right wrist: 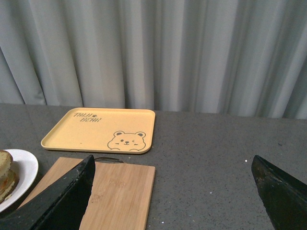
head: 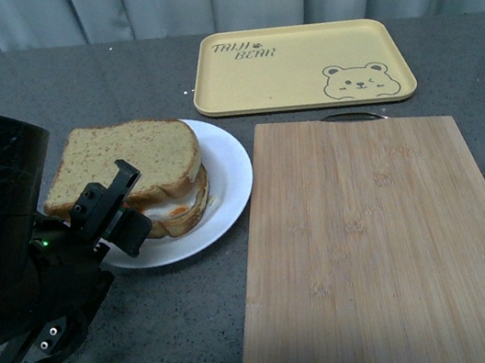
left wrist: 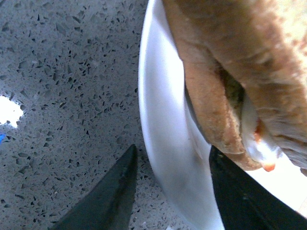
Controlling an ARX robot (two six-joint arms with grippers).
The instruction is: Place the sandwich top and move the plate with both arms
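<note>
Our left gripper (left wrist: 172,149) straddles the plate (left wrist: 158,96) at its rim, jaws apart; our right gripper (right wrist: 172,160), also spread, hangs well away

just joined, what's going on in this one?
The plain tan-brown toast slice already sits on top of the stacked sandwich on the round white ceramic plate. The black left arm has its jaws open astride the plate's rim, not shut on it. The right arm is off to the side, jaws wide open and empty, facing the yellow bear tray and the wooden cutting board. The plate rests on the grey speckled counter.
</note>
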